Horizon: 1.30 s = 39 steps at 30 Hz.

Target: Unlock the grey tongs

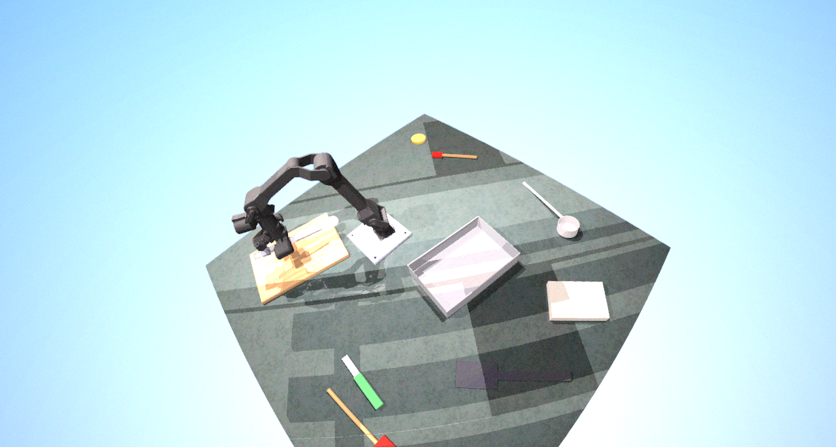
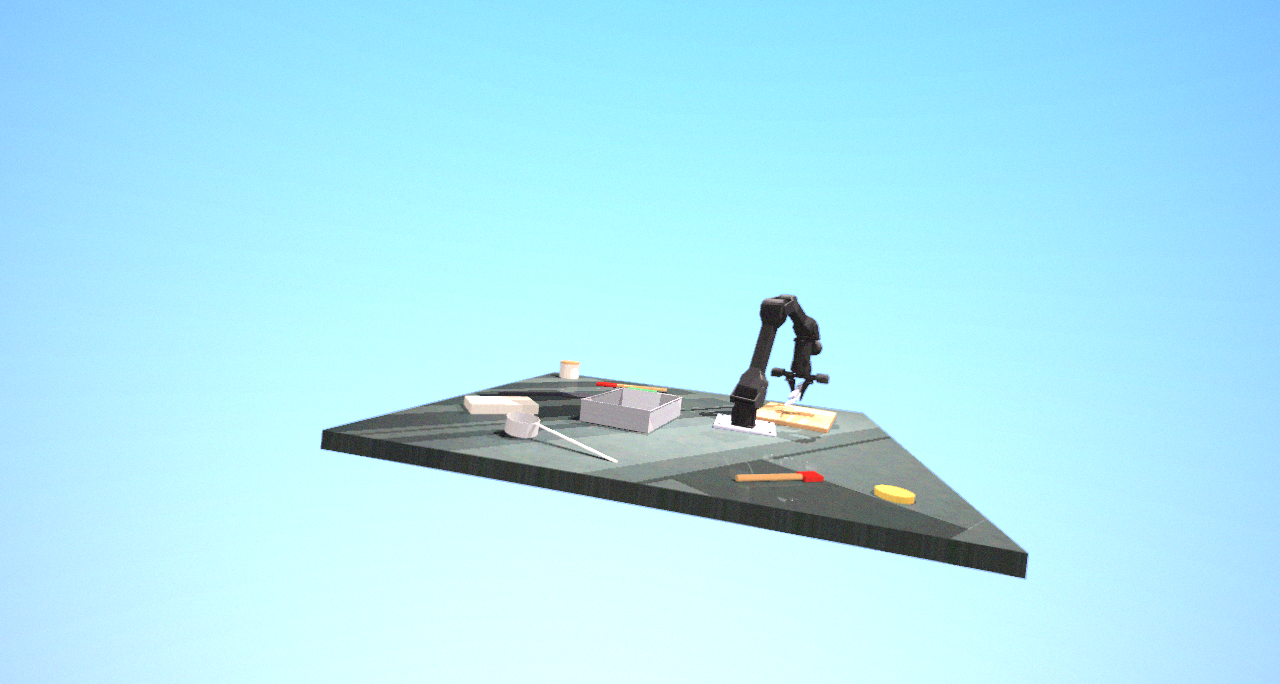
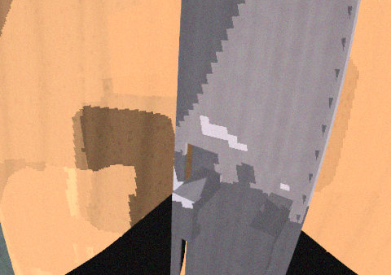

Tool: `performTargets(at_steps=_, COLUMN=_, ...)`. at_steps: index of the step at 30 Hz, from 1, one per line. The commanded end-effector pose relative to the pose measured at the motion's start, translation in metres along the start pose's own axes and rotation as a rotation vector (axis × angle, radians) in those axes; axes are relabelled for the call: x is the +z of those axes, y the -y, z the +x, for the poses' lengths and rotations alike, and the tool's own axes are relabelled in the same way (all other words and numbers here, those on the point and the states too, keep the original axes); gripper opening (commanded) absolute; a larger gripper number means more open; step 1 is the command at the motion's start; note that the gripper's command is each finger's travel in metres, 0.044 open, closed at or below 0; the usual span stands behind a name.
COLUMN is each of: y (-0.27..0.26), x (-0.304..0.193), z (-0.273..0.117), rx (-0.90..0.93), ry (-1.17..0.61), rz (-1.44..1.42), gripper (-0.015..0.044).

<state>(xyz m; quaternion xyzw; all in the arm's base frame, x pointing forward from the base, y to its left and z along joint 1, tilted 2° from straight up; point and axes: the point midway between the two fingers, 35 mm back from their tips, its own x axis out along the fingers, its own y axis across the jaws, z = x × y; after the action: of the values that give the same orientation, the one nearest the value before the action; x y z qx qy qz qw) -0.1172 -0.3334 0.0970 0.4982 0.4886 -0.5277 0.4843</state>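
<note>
My gripper point(image 1: 272, 246) point(image 2: 794, 395) is shut on the grey tongs point(image 1: 315, 229) point(image 3: 272, 96) near one end. It holds them low over the wooden board point(image 1: 279, 283) point(image 2: 816, 420) point(image 3: 81, 42), lying roughly lengthwise along it. In the wrist view the tongs fill the middle as a broad grey strip with the orange board on both sides. I cannot tell whether their arms are spread or whether they touch the board. The grey roasting tin point(image 1: 444, 243) point(image 2: 617, 414) stands right of the arm's base, with nothing across it.
The arm's white base plate point(image 1: 367, 246) sits between board and tin. A ladle point(image 1: 567, 227), a white block point(image 1: 577, 301), a dark spatula point(image 1: 502, 376), a green-and-white stick point(image 1: 362, 381), a red-headed spatula point(image 1: 452, 155) and a yellow disc point(image 1: 418, 138) lie around the table.
</note>
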Motion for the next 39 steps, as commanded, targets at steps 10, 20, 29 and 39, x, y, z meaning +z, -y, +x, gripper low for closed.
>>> performTargets(at_steps=10, y=0.0, x=-0.003, z=0.017, rx=-0.002, ry=0.0, rz=-0.004, gripper=-0.015)
performTargets(at_steps=20, y=-0.001, x=-0.003, z=0.016, rx=0.001, ry=-0.002, rz=0.0, gripper=0.006)
performTargets(at_steps=29, y=-0.001, x=-0.003, z=0.016, rx=0.001, ry=-0.002, rz=0.0, gripper=0.0296)
performTargets(at_steps=39, y=-0.005, x=-0.002, z=0.013, rx=0.0, ry=-0.002, rz=-0.002, gripper=0.044)
